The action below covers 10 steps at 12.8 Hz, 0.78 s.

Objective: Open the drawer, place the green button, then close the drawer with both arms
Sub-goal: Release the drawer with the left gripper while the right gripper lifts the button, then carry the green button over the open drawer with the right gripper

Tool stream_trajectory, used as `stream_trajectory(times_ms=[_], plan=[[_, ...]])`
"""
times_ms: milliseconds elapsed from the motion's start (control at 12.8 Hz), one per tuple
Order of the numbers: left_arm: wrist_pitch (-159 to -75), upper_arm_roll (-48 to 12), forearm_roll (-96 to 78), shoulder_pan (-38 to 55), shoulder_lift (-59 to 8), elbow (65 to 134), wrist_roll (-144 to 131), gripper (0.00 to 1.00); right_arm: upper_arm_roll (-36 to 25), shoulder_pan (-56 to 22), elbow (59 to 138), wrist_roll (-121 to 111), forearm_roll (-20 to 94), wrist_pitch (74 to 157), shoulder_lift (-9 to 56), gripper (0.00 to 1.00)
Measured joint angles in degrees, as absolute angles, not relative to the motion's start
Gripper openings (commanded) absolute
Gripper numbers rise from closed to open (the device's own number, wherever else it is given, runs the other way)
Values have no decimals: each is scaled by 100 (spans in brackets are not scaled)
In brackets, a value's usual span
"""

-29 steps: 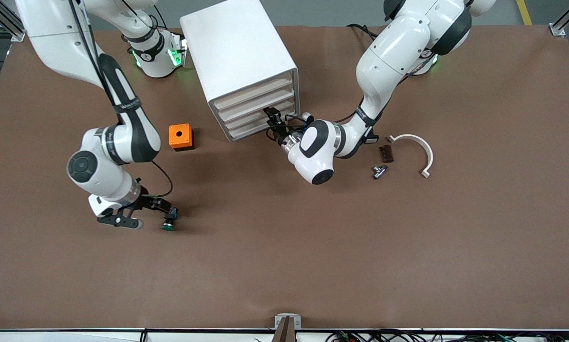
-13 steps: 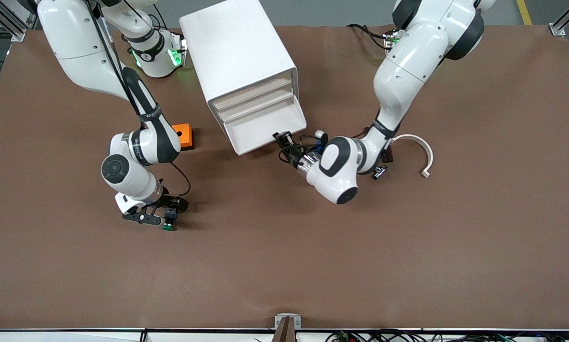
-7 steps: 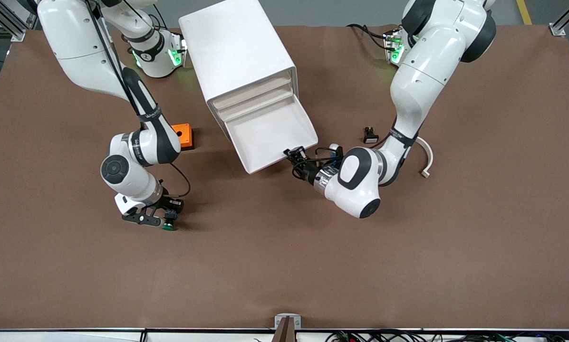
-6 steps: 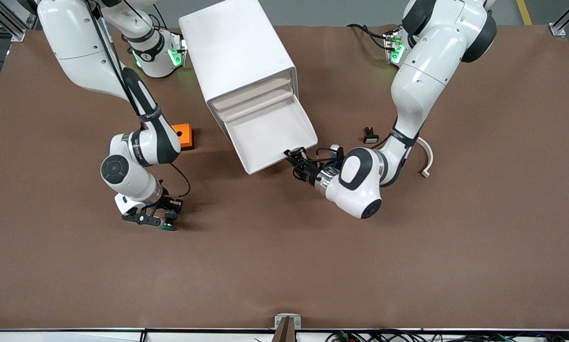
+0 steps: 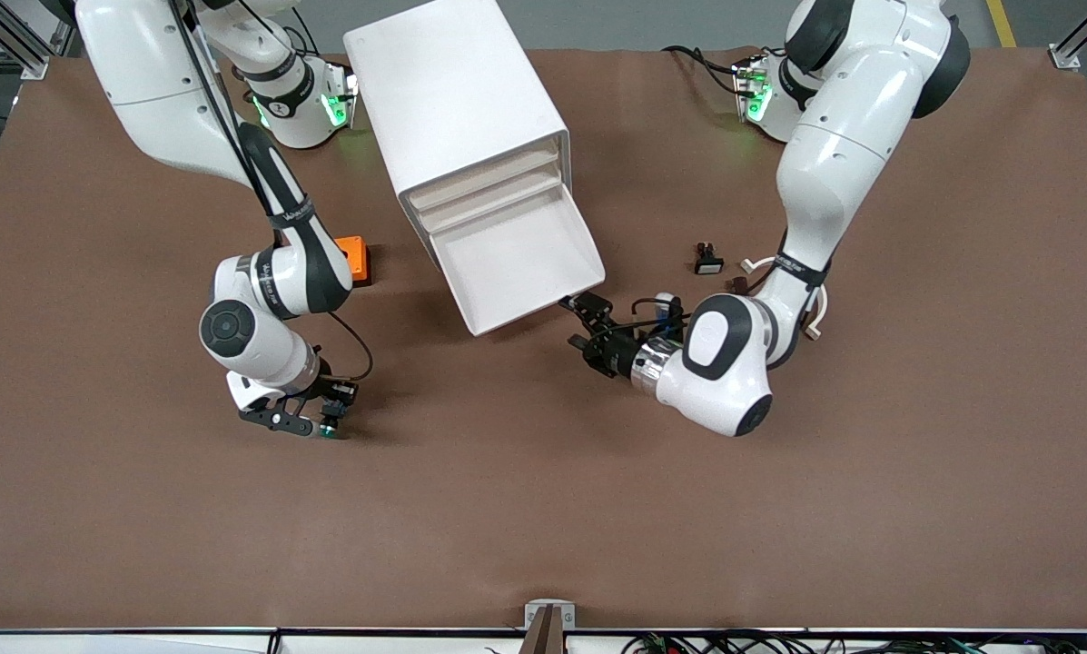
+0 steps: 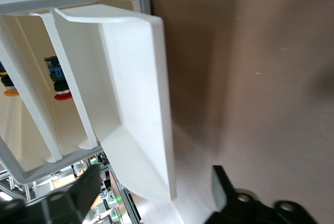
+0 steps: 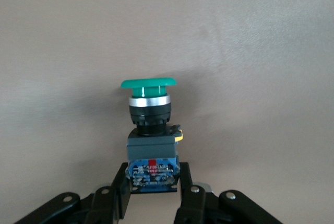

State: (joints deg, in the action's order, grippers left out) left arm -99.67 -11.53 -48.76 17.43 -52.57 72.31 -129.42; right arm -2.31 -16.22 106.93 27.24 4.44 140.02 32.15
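Green-capped button (image 7: pixel 149 130) in right gripper (image 5: pixel 332 420) jaws; left gripper (image 5: pixel 581 322) jaws wide beside drawer (image 5: pixel 516 263).

- The right arm (image 5: pixel 261 282) has glossy white rounded shells, black joint sections and a thin black cable looping near its wrist.
- The left arm (image 5: pixel 734 350) matches, with a silver wrist ring and black and blue cables.
- Both bases glow green.
- The black fingers (image 7: pixel 190 198) carry round screws.
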Motion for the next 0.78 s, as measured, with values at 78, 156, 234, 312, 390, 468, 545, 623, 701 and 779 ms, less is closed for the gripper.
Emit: stream_trajectory(times_ms=[78,156,234,312,390,468,545,623,701,779], plan=[[-9968,-1117,-4680,1689,-5238,7144,-12941,100,-229,-1714,10632,2960,444,13785,3078,0],[-9969,-1007,-4514,1672,-5190,7068,-12940,100,-226,-1828,10596,3230,444,13541,2902,0],[-9969,-838,-4406,1667,-5123,7004,-12909,100,-224,-1959,10571,3538,444,13306,2716,0],[-9970,-629,-4353,1662,-5053,6939,-12766,100,-222,-2101,10551,3866,444,13082,2537,0],[-9966,-423,-4319,1653,-4975,6871,-12586,100,-217,-2268,10527,4232,444,12867,2371,0],[-9945,-236,-4215,1639,-4880,6804,-12434,100,-211,-2460,10452,4656,444,12606,2238,0],[-9901,-121,-4001,1616,-4759,6753,-12330,100,-207,-2667,10328,5100,444,12312,2149,0],[-9878,-80,-3723,1590,-4615,6731,-12277,100,-202,-2886,10177,5588,444,12037,2105,0],[-9874,-69,-3441,1584,-4468,6721,-12216,100,-196,-3115,10035,6120,444,11849,2094,0],[-9874,-67,-3156,1590,-4328,6716,-12066,100,-191,-3339,9954,6636,444,11751,2093,0]])
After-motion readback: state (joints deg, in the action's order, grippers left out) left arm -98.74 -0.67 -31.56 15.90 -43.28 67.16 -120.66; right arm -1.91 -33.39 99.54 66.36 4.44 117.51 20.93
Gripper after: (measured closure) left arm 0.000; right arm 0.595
